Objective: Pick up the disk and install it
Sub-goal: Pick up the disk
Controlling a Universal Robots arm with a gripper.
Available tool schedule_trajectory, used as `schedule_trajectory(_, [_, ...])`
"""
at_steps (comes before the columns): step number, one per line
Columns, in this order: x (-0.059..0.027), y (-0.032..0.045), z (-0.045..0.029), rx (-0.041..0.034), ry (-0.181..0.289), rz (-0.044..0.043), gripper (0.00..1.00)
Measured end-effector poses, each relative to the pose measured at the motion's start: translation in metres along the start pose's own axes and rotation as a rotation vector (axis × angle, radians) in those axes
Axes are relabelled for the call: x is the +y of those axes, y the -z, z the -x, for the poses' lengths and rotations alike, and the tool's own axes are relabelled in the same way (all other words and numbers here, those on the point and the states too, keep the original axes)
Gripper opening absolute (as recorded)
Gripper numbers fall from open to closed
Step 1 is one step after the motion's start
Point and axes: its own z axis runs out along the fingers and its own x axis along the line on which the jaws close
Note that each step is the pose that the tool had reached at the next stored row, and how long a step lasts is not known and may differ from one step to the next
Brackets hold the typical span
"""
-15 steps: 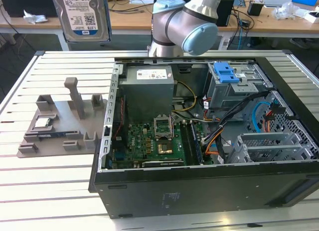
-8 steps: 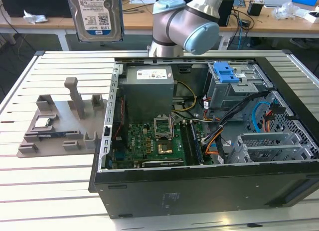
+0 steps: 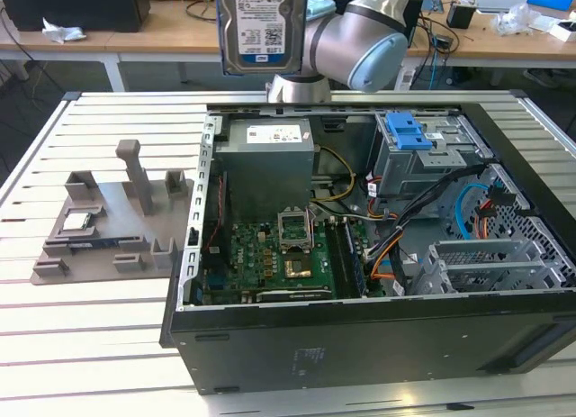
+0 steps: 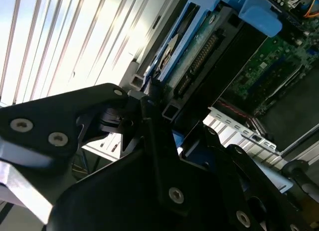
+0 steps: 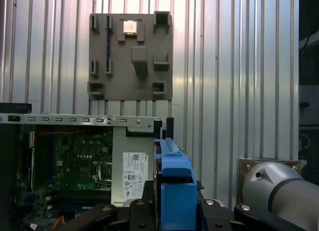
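Above the far side of the open computer case, in the exterior view: the disk, upright, white label toward the camera, well clear of the case rim, the grey arm just behind it. In the second wrist view, the same disk edge-on, clamped at its blue side rails between the black fingers of the gripper, closed narrow on it. In the first wrist view, past one blue rail, the grey fixture on the slatted table, a small square chip seated in one pocket. Inside the case: motherboard, power supply, drive cage topped by a blue latch, cables alongside. Open air between disk and case; fixture just beside the case on the exterior view's left, slats stretching beyond it.
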Motion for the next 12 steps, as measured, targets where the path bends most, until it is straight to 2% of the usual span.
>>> schedule_trajectory(12, [-0.0646,0.003,-0.0016,0.0,0.0,0.0014,0.37])
